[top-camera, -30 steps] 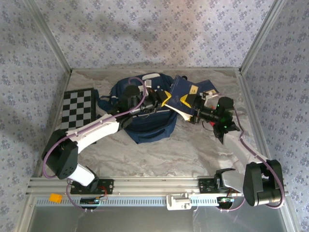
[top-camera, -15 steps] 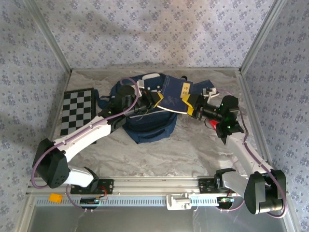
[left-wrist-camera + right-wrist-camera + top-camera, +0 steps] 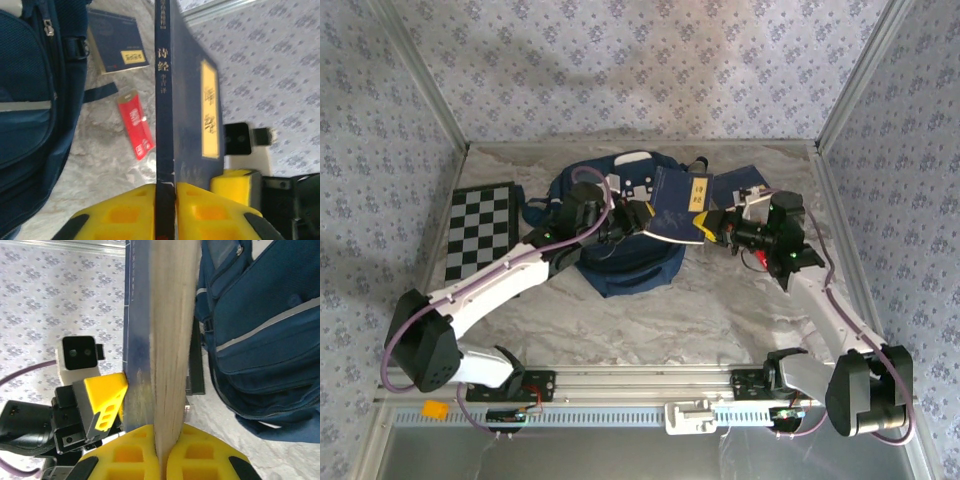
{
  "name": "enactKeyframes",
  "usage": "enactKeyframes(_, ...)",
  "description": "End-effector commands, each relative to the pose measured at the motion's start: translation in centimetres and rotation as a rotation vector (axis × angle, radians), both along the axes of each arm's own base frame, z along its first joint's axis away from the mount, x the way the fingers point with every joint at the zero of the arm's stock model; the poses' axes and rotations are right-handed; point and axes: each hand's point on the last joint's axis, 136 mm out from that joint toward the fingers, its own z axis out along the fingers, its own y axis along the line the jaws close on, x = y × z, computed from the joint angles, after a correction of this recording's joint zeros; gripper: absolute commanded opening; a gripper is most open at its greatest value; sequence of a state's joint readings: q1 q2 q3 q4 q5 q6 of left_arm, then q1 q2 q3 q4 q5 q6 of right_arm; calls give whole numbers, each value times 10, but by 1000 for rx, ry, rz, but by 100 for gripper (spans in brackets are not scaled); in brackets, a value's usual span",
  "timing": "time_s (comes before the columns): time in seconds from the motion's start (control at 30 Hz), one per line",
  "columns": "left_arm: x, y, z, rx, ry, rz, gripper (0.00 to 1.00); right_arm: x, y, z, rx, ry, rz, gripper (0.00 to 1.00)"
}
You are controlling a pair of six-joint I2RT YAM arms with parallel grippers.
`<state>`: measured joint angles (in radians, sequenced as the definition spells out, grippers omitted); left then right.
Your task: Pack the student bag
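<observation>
The student bag (image 3: 620,265) lies slumped toward the back middle of the desk (image 3: 720,310). From above I cannot tell how wide its mouth stands beneath the arms. That is the first hazard, since a book pushed at a sagging or half-closed opening would likely catch on fabric or zip and shove the whole bag along instead of going in. The blue book (image 3: 678,200) hangs over the bag's upper right part, gripped from two sides. The left hand (image 3: 165,190) is grasping it at the end of the spine, and the right hand (image 3: 161,440) is clenched on the page edge. With two grips on one stiff thing, any disagreement between the arms could twist the cover or wrench it from one hand. If either lets go too soon, the book may swing on the other grip and drop beside the bag, onto the red packet (image 3: 136,122) or the second book (image 3: 119,47) lying just to its right. The chessboard (image 3: 480,232), on the bag's far left, looks out of harm's way.
</observation>
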<state>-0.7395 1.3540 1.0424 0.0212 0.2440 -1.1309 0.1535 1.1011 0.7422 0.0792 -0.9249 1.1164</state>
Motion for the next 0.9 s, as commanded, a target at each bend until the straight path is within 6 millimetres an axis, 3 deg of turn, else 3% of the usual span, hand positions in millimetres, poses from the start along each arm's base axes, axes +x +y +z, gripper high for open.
enactKeyframes(0.0,-15,21,-6,211,-123,-37,39,-6,-13,-1,-117,-47,-8,0)
enactKeyframes(0.13,-23,49,-47,583,-214,-109,50,-19,-31,-20,-224,9,-16,0)
enactKeyframes(0.33,-29,64,-94,971,-373,-291,72,-34,-53,-43,-272,79,-41,0)
enactKeyframes(0.47,-20,56,-110,1125,-462,-375,76,-36,-64,-54,-268,112,-76,0)
enactKeyframes(0.63,13,43,-118,1291,-562,-383,80,-34,-70,-66,-258,141,-102,0)
enactKeyframes(0.87,34,27,-153,1343,-524,-510,81,-33,-77,-69,-249,152,-118,0)
